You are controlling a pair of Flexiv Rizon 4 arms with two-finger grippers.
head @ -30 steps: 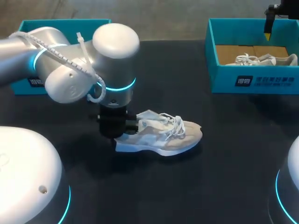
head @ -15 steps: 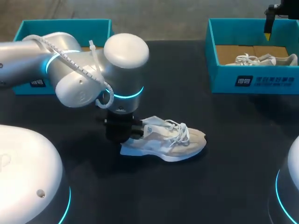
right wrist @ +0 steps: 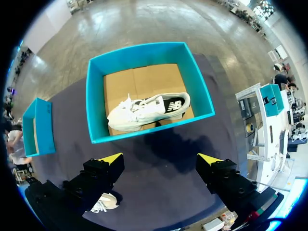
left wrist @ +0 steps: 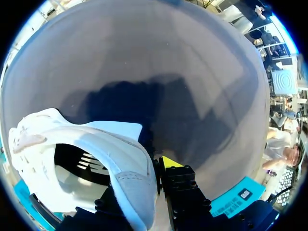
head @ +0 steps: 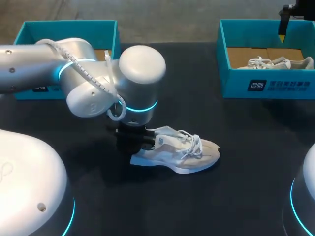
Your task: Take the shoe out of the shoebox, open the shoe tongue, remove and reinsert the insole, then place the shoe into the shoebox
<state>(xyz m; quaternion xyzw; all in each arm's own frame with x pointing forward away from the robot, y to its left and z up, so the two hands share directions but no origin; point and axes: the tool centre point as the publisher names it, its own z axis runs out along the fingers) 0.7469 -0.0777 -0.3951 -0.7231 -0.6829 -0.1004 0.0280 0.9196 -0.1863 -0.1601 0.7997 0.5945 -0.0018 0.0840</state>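
Observation:
A white and beige shoe lies on its sole on the black table, toe pointing right. My left gripper is at its heel, under the bulky wrist. In the left wrist view the gripper is shut on the shoe's heel collar: one yellow-tipped finger is outside it, the other is hidden inside the shoe. My right gripper hangs open and empty high above the right teal shoebox. In the head view the right gripper is at the far right corner.
The right shoebox holds a second white shoe on brown cardboard; the same second shoe shows in the right wrist view. Another teal shoebox stands at the far left, partly behind my left arm.
My left arm has moved right and slightly toward the front, taking the shoe with it by the heel. The right arm has not moved.

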